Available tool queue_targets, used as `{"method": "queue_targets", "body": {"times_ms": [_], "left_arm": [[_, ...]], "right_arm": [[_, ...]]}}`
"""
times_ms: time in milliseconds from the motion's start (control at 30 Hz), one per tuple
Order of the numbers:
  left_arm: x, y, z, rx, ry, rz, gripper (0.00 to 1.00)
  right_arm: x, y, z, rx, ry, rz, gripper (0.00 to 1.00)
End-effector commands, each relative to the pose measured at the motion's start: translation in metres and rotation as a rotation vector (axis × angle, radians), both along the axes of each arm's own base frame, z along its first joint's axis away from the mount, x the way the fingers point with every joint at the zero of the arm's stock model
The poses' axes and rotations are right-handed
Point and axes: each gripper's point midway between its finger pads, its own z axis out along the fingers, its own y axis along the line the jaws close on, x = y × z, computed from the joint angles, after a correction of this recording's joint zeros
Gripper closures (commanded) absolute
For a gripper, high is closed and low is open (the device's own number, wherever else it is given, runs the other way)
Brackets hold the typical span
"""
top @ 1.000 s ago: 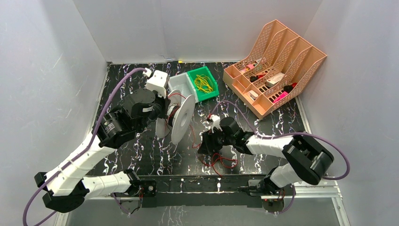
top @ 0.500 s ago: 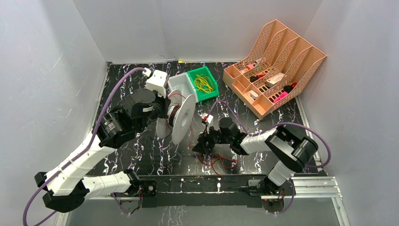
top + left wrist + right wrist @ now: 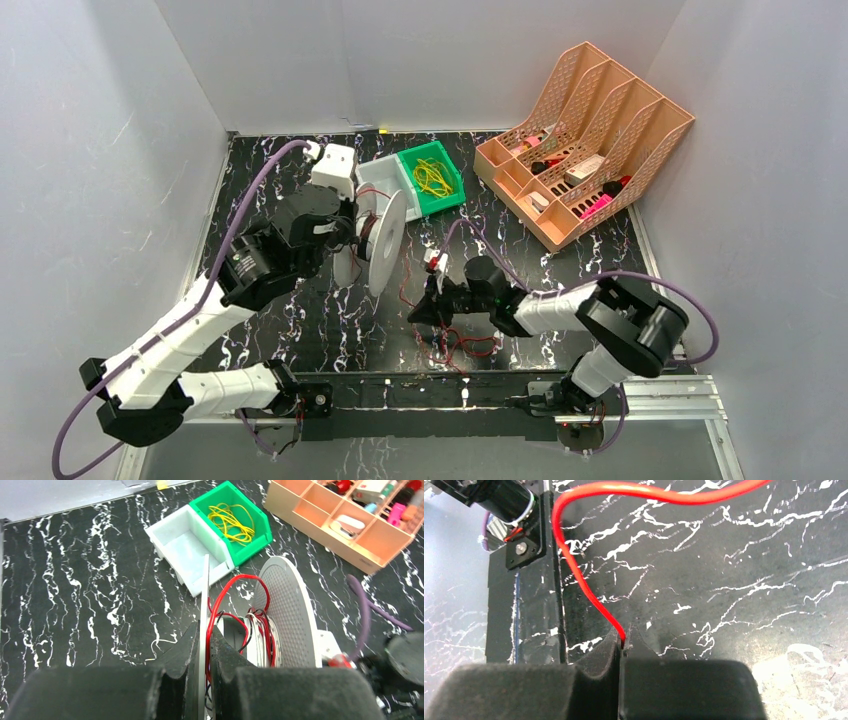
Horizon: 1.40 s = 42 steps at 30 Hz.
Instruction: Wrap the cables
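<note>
A white spool (image 3: 386, 240) is held up in the air over mid table. My left gripper (image 3: 350, 238) is shut on its near thin flange (image 3: 204, 605), one finger on each side of it. The red cable (image 3: 218, 600) loops between the two flanges around the hub, where a few turns lie, next to the wide perforated flange (image 3: 287, 610). From the spool it drops to a loose heap (image 3: 466, 344) near the front rail. My right gripper (image 3: 414, 314) is low over the table right of the spool, shut on a strand of the red cable (image 3: 574, 570) at its fingertips (image 3: 620, 641).
A green bin (image 3: 444, 190) with a yellow wire tangle and a white bin (image 3: 378, 182) sit just behind the spool. A peach desk organiser (image 3: 585, 140) fills the back right. A black rail (image 3: 430, 388) runs along the front edge. Purple cords trail from both arms.
My right gripper has shut on the red cable after moving left and slightly up toward the spool. The left arm has shifted the spool slightly back.
</note>
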Motion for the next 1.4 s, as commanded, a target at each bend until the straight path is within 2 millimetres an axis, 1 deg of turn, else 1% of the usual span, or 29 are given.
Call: {"method": "queue_targets", "body": {"times_ms": [0, 133, 300, 400, 467, 533, 600, 667, 700, 733, 833, 967, 1000, 1067, 1200, 1300, 1367], "left_arm": [[0.022, 0.010, 0.036, -0.088, -0.117, 0.158, 1.00], [0.038, 0.011, 0.040, -0.067, -0.161, 0.244, 1.00], [0.053, 0.002, 0.047, -0.092, -0.198, 0.268, 1.00], [0.061, -0.002, 0.048, -0.075, -0.217, 0.284, 1.00], [0.067, -0.005, 0.044, -0.061, -0.223, 0.291, 1.00], [0.072, -0.009, 0.035, -0.038, -0.222, 0.294, 1.00], [0.076, -0.012, 0.023, -0.012, -0.211, 0.291, 1.00], [0.076, -0.014, 0.010, 0.008, -0.201, 0.279, 1.00], [0.075, -0.014, 0.003, 0.018, -0.195, 0.276, 1.00], [0.075, -0.014, -0.006, 0.030, -0.186, 0.269, 1.00], [0.072, -0.016, -0.030, 0.054, -0.155, 0.244, 1.00], [0.065, -0.015, -0.059, 0.069, -0.108, 0.219, 1.00], [0.064, -0.015, -0.061, 0.067, -0.105, 0.212, 1.00], [0.059, -0.015, -0.073, 0.084, -0.085, 0.181, 1.00], [0.047, -0.023, -0.090, 0.101, -0.032, 0.076, 1.00], [0.034, -0.028, -0.102, 0.122, 0.031, -0.009, 1.00], [0.014, -0.035, -0.102, 0.117, 0.059, -0.151, 1.00]], "right_arm": [[-0.014, 0.002, 0.024, 0.035, -0.041, 0.012, 1.00], [-0.040, 0.005, 0.043, 0.050, -0.058, 0.030, 1.00], [-0.071, 0.010, 0.060, 0.043, -0.063, 0.061, 1.00], [-0.092, 0.014, 0.071, 0.035, -0.068, 0.094, 1.00], [-0.105, 0.018, 0.080, 0.027, -0.084, 0.114, 1.00], [-0.116, 0.021, 0.094, 0.028, -0.106, 0.128, 1.00], [-0.123, 0.023, 0.113, 0.041, -0.133, 0.128, 1.00], [-0.123, 0.021, 0.132, 0.054, -0.147, 0.113, 1.00], [-0.122, 0.019, 0.141, 0.053, -0.151, 0.099, 1.00], [-0.120, 0.019, 0.156, 0.060, -0.157, 0.090, 1.00], [-0.116, 0.018, 0.179, 0.050, -0.167, 0.068, 1.00], [-0.105, 0.016, 0.204, 0.020, -0.195, 0.019, 1.00], [-0.100, 0.017, 0.213, 0.022, -0.209, -0.002, 1.00], [-0.092, 0.014, 0.219, -0.021, -0.236, -0.037, 1.00], [-0.064, 0.006, 0.227, -0.126, -0.329, -0.142, 1.00], [-0.039, -0.001, 0.227, -0.214, -0.389, -0.207, 1.00], [-0.003, -0.016, 0.230, -0.246, -0.416, -0.272, 1.00]]}}
